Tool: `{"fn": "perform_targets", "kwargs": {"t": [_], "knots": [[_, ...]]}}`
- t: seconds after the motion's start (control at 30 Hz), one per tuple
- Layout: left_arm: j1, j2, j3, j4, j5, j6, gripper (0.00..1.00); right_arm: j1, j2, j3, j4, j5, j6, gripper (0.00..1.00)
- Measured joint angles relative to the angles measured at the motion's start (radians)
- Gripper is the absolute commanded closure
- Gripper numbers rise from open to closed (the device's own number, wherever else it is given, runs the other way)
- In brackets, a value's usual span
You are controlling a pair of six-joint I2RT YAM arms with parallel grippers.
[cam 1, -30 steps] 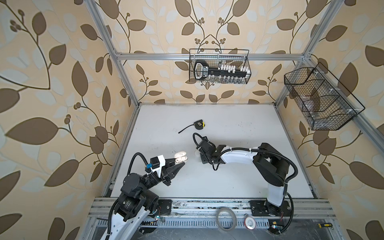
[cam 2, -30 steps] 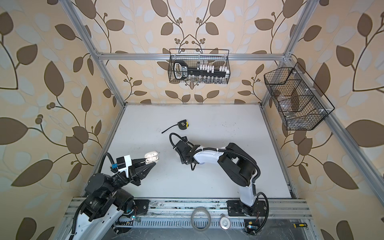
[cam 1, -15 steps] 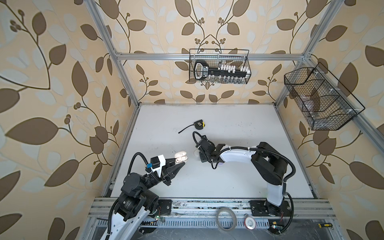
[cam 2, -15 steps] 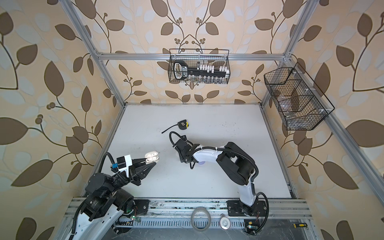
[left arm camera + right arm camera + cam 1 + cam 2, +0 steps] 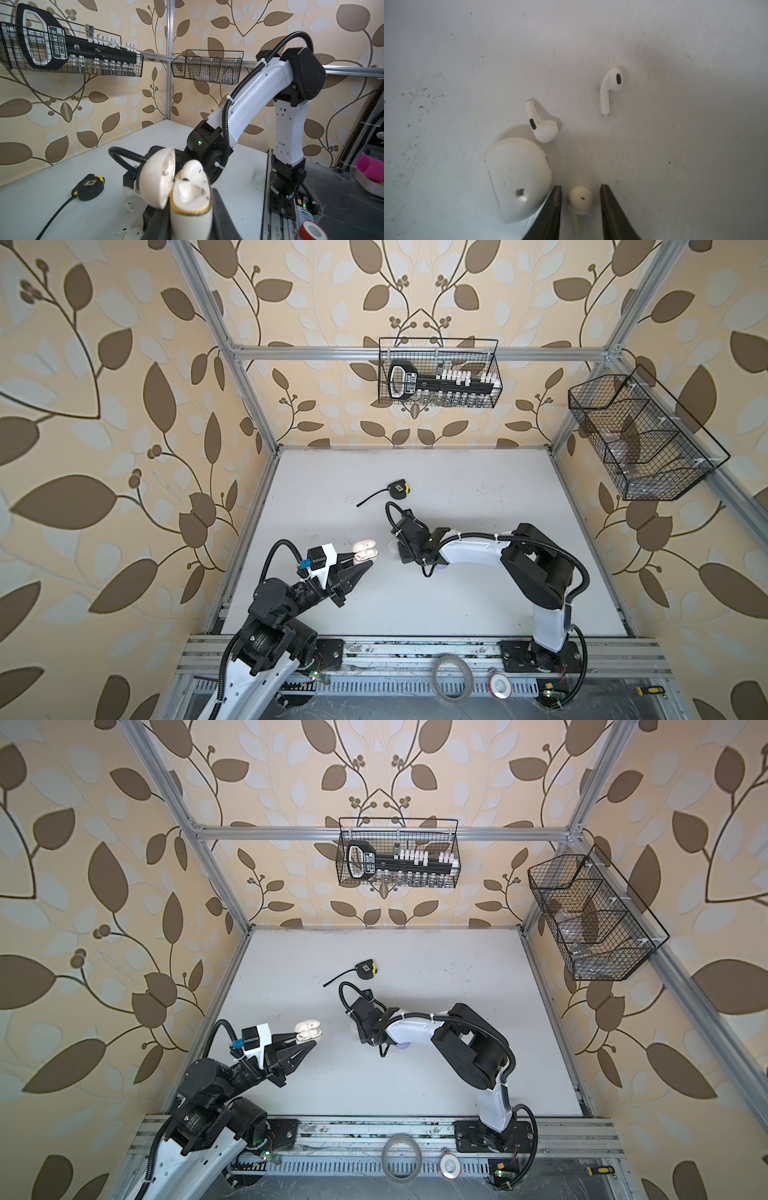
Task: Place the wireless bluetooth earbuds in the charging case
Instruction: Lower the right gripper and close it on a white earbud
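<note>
Right gripper (image 5: 581, 186) astride a cream earbud (image 5: 580, 200).
Jaws spread, not touching it; left gripper (image 5: 191, 218) pinches the open charging case (image 5: 190, 227).

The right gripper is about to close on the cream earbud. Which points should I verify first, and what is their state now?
1. The cream earbud lies between the right gripper jaws: ok.
2. Jaws open, with a gap on both sides: ok.
3. The closed white case is clear of the nearer jaw: cannot tell, very close.
4. The white earbuds are out of the way: ok.
5. The left gripper holds the open charging case: ok.
6. Free slot beside the seated earbud: ok.
</note>
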Motion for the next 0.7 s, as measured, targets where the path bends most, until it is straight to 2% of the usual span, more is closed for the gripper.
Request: {"fn": "perform_targets", "kwargs": {"t": [0.23, 0.5, 0.7], "knots": [[0.0, 0.045, 0.0, -0.002, -0.032, 0.014, 1.0, 0.0, 0.002, 0.002, 0.002, 0.0, 0.0, 0.63], [0.0, 0.024, 0.0, -0.002, -0.054, 0.017, 1.0, 0.006, 0.011, 0.013, 0.002, 0.006, 0.0, 0.71], [0.0, 0.013, 0.0, -0.002, -0.054, 0.017, 1.0, 0.014, 0.018, 0.02, 0.006, 0.012, 0.004, 0.7]]}}
